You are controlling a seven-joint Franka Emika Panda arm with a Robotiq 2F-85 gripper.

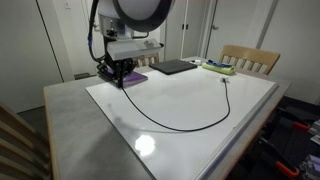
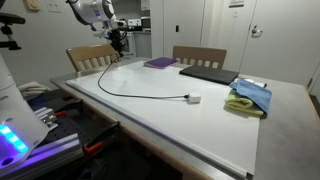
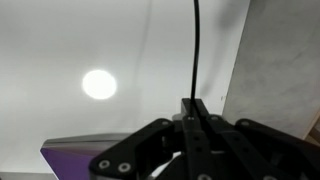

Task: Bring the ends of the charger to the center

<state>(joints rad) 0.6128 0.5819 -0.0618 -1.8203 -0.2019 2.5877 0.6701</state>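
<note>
1. One gripper point(image 1: 118, 72) was observed over a corner of the white board point(image 1: 200, 140) in both exterior views. Its fingers point(image 3: 200, 130) were pressed together on the charger point(image 1: 175, 126) close to one of its ends.
2. Wrist view: the thin black cable ran straight away from the clamped fingers across the glossy surface, beside the grey border point(image 3: 280, 60).
3. From the held end, the charger lay in a wide loop on the board. Its free end point(image 2: 192, 98) rested flat nearer the middle, well apart from the gripper.
4. A purple book point(image 1: 132, 78) lay just beside the gripper. A laptop point(image 1: 172, 67) and a cloth point(image 2: 250, 97) sat further along that edge.
</note>
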